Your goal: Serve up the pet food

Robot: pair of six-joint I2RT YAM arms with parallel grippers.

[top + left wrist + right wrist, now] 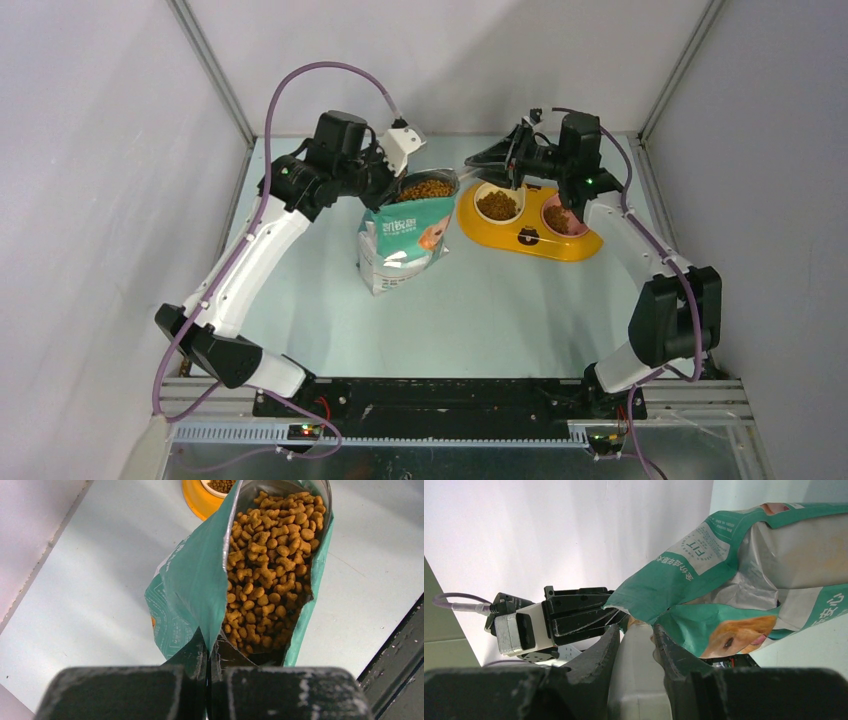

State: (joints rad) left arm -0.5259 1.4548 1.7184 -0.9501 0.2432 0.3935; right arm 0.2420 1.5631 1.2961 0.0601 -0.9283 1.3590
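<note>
Near table [500,320] far edge, 12 o'clock: bag [405,245] open, pet food [428,188] heaped in its mouth, more in both bowls of yellow feeder [500,237].
Off top cam, seeing left gripper [385,188] pinched on bag rim at 11 o'clock, feeder at 1 o'clock, right gripper [480,158] above the gap between them. Off left wrist, seeing left fingers [125,690] closed tight on bag rim, pet food filling 12 to 1 o'clock. Off right wrist, seeing right fingers [599,655] narrow, clamped on clear scoop [636,680]; bag at 2 o'clock.
</note>
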